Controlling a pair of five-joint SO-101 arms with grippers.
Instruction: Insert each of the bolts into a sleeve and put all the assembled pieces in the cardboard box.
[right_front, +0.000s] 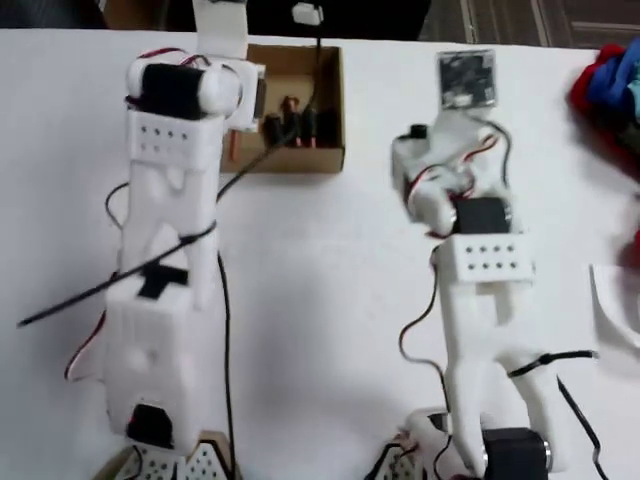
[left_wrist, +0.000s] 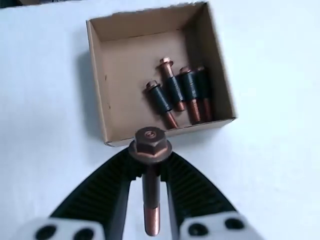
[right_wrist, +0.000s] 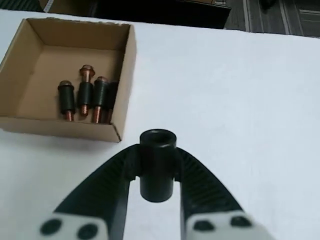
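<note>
- We see the left gripper closed most of the way on a copper bolt. Its two black fingers press the shank just under the hexagonal head.
- The bolt's head faces up toward the wrist camera, and the bare shank hangs down between the fingers; no sleeve is on it.
- Just beyond that bolt head lies the cardboard box, open at the top. Its nearest wall meets the head in the left wrist view, though we cannot tell whether the two touch.
- Inside the box lie four assembled pieces, each a copper bolt through a dark sleeve. They lie side by side, crowded toward one side wall, with the rest of the box floor bare.
- The right gripper is narrowed around a black sleeve, with a finger on each flank of it. The sleeve's open bore faces up toward the wrist camera.
- Seen from the right wrist, the box sits farther out and off to one side, well apart from the held sleeve; the four pieces lie against its nearer side wall.
- From above, the box rests on the white counter at the far end of the left arm, and the right arm stands apart from it.
</note>
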